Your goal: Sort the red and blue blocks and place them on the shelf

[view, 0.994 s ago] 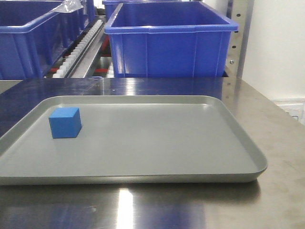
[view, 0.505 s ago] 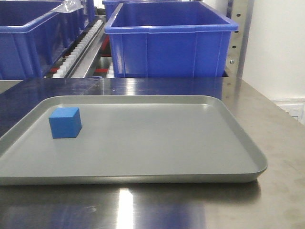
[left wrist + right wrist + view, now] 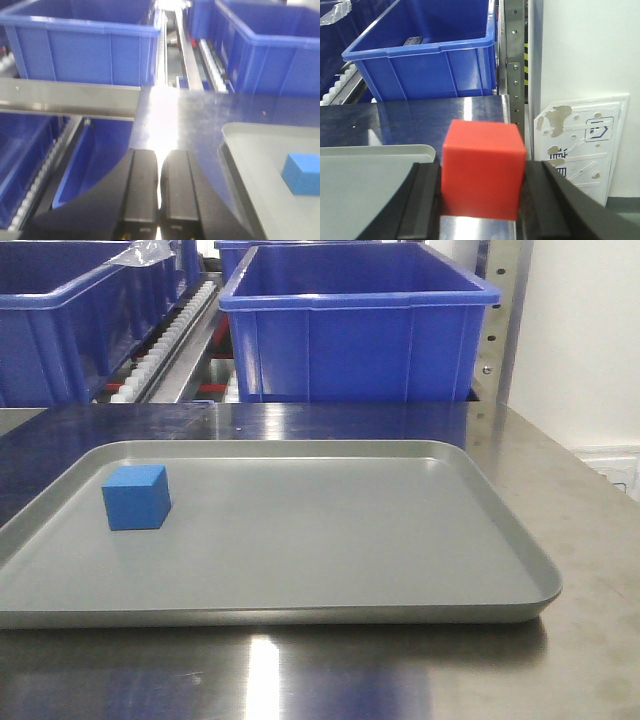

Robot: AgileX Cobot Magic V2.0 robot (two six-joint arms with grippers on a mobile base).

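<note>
Here's the blue block (image 3: 136, 497), sitting flat on the grey tray (image 3: 330, 540), over by the tray's left edge, all on its own. The tray lies on the steel table (image 3: 560, 480), and right behind that stands the shelf (image 3: 65, 97), its big blue bins (image 3: 355, 330) parked on roller tracks (image 3: 165, 345). Now the left gripper (image 3: 159, 192): it hangs over the table just off the tray's left side, black fingers (image 3: 141, 190) pressed tight together, nothing between them. Over on the other side, the right gripper (image 3: 481, 200) has the red block (image 3: 482, 167) pinched squarely, one finger on each side face, the block level and upright, just beside the tray's rounded corner, with a bin on the shelf straight ahead of it.
</note>
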